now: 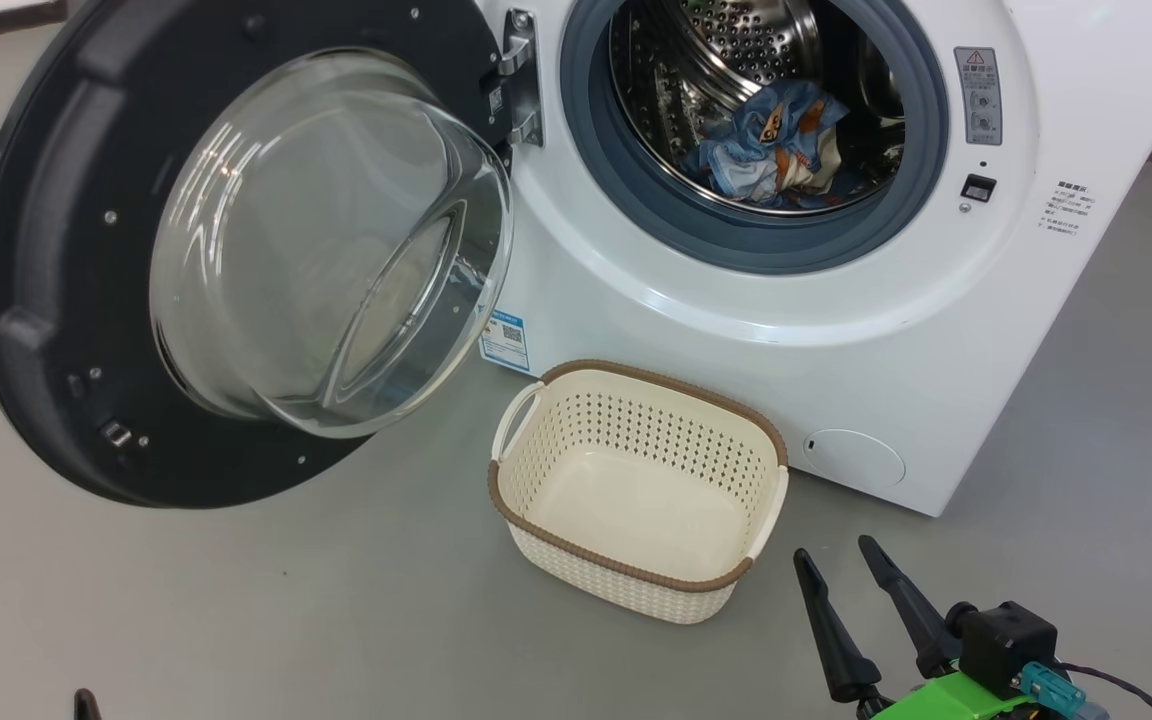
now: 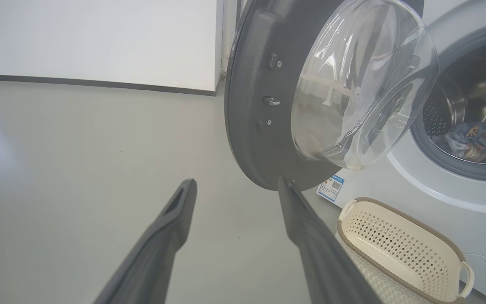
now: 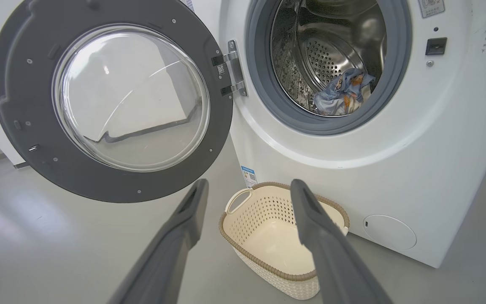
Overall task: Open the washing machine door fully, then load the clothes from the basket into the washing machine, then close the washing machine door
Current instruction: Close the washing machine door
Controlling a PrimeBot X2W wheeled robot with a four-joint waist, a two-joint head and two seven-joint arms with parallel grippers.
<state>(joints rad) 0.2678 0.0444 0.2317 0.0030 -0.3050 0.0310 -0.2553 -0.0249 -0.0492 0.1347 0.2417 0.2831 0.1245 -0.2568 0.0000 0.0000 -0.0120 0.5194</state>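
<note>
The washing machine door [image 1: 36, 300] hangs swung wide to the left of the white washing machine [image 1: 836, 350], its glass bowl facing out. Light-blue printed clothes [image 1: 771, 150] lie inside the steel drum; the right wrist view shows the clothes [image 3: 344, 90] too. On the floor in front stands the cream basket [image 1: 636, 425], with nothing inside. My right gripper [image 1: 834, 548] is open, low and just right of the basket, holding nothing. In the left wrist view my left gripper [image 2: 236, 181] is open over bare floor, pointing at the door's lower edge [image 2: 247, 105].
Grey floor [image 1: 236, 600] stretches left of and in front of the machine. A white wall with a dark skirting [image 2: 99, 82] stands beyond the door. A blue label sticker [image 1: 504, 342] sits low on the machine front.
</note>
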